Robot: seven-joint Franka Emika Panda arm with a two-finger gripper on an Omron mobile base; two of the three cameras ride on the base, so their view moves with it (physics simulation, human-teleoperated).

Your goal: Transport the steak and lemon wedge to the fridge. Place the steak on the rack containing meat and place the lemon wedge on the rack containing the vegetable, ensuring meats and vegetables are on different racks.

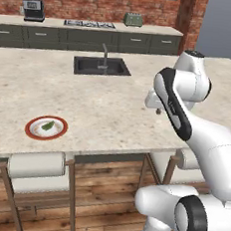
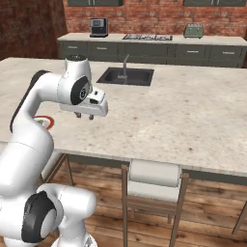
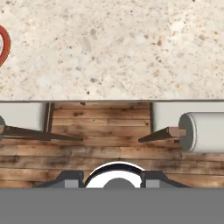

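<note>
A: What's in the plate (image 1: 34,132)?
B: I see just the lemon wedge (image 1: 48,126), well left of my gripper (image 2: 85,116). Fingers empty and open. Sink (image 1: 101,66) lies beyond.

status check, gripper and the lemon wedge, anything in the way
Gripper over the counter edge, nothing in it. Lemon wedge on the red-rimmed plate, apart from the gripper. No obstruction on the counter between them.
</note>
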